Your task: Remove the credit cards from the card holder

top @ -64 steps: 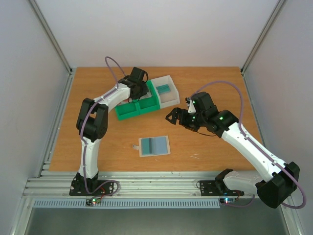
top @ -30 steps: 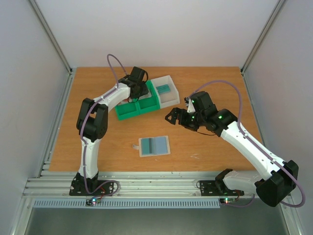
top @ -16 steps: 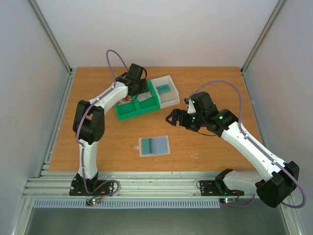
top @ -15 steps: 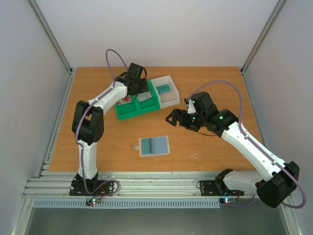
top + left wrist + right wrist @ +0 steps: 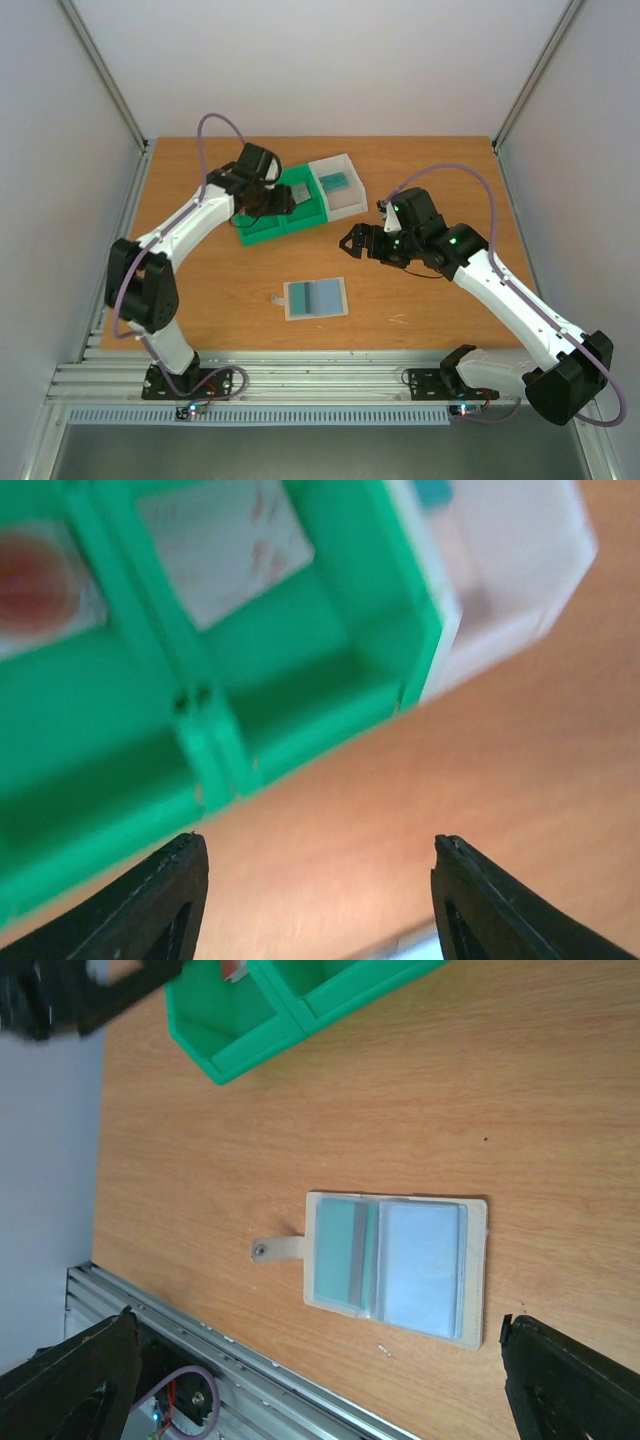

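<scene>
Card holder [image 5: 315,298] lies opened flat on the worktop [image 5: 200,290], lower centre of the overhead frame. Its long axis runs left-right, with the tab at its left end. Teal card [image 5: 340,1250] and blue card [image 5: 421,1265] sit in its pockets. Right claw [image 5: 352,240], wide and empty, hangs just up-right of it, judged the nearer arm. Left claw [image 5: 315,855], parted and empty, sits over the green tray [image 5: 262,235], upper left.

Bright, even light; left wrist view blurred.

White arms [image 5: 510,295], black joints [image 5: 140,292], purple cables [image 5: 200,140]
</scene>
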`<action>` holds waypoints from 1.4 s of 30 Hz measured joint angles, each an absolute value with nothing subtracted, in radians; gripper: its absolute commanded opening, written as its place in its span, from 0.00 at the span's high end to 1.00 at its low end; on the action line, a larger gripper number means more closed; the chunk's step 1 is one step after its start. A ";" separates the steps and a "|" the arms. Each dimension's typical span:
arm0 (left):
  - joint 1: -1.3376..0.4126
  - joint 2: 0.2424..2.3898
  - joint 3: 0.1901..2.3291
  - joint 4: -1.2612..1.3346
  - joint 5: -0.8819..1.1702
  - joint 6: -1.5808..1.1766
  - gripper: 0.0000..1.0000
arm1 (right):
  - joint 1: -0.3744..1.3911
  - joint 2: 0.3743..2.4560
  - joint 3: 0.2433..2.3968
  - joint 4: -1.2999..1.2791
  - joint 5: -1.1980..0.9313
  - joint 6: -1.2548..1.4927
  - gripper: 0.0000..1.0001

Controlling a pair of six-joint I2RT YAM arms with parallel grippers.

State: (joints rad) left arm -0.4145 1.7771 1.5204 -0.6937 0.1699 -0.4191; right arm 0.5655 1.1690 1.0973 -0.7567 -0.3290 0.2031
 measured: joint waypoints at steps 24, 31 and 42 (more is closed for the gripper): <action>-0.603 1.410 0.855 -0.661 0.237 -0.561 0.59 | 0.579 1.292 0.928 -0.561 -0.476 0.307 0.67; -0.609 1.433 0.788 -0.564 0.240 -0.622 0.70 | 0.642 1.395 0.925 -0.496 -0.480 0.331 0.68; -0.614 1.426 0.712 -0.511 0.240 -0.661 0.61 | 0.732 1.574 0.926 -0.432 -0.480 0.339 0.70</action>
